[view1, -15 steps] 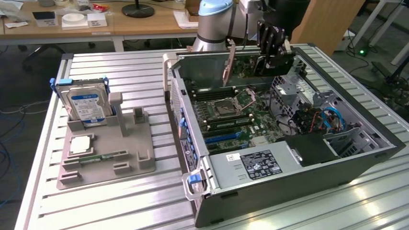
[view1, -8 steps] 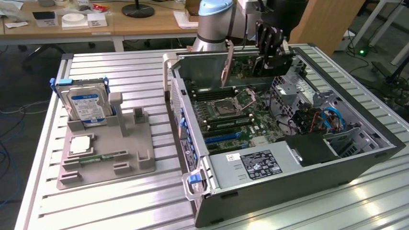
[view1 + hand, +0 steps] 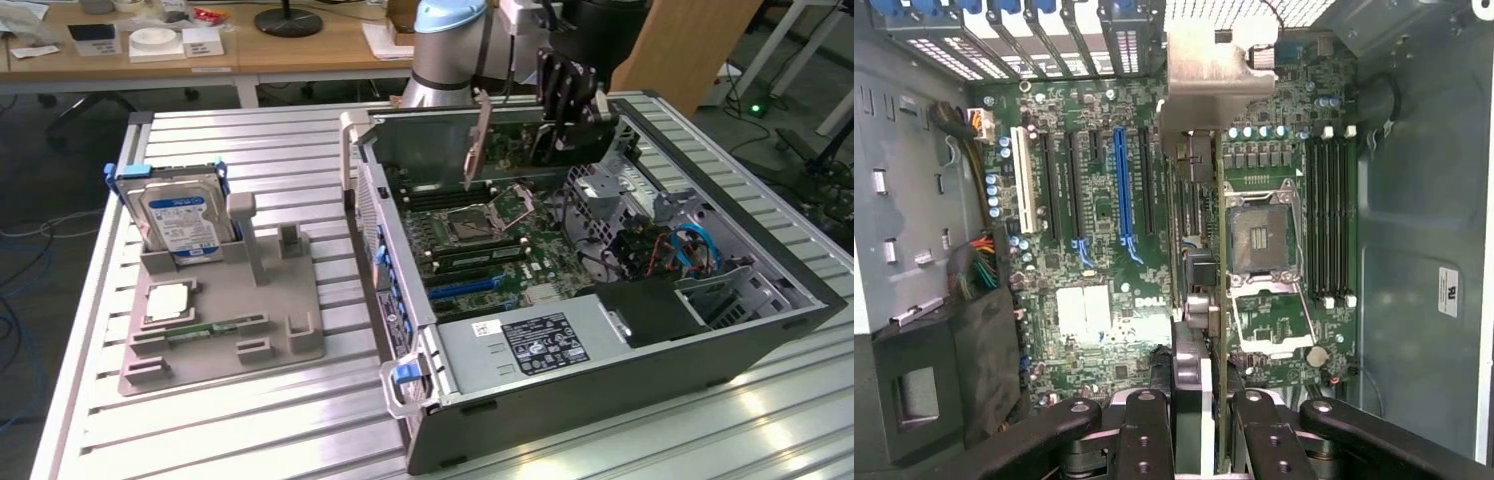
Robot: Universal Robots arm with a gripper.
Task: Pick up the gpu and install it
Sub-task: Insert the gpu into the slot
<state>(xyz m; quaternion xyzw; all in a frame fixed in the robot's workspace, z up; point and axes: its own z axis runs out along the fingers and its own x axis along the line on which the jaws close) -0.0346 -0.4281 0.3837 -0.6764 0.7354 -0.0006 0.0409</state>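
fingers: pinching gpu edge | gpu: held edge-on over motherboard | inside open computer case

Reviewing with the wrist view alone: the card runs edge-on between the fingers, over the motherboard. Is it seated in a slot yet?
Observer: No. The gripper holds the gpu raised above the open case, not seated.
Operator: What lies outside the case?
Observer: A grey holder on the exterior view's left, with a hard drive upright in it.
Operator: Anything else on it?
Observer: A green memory stick standing on its long edge.
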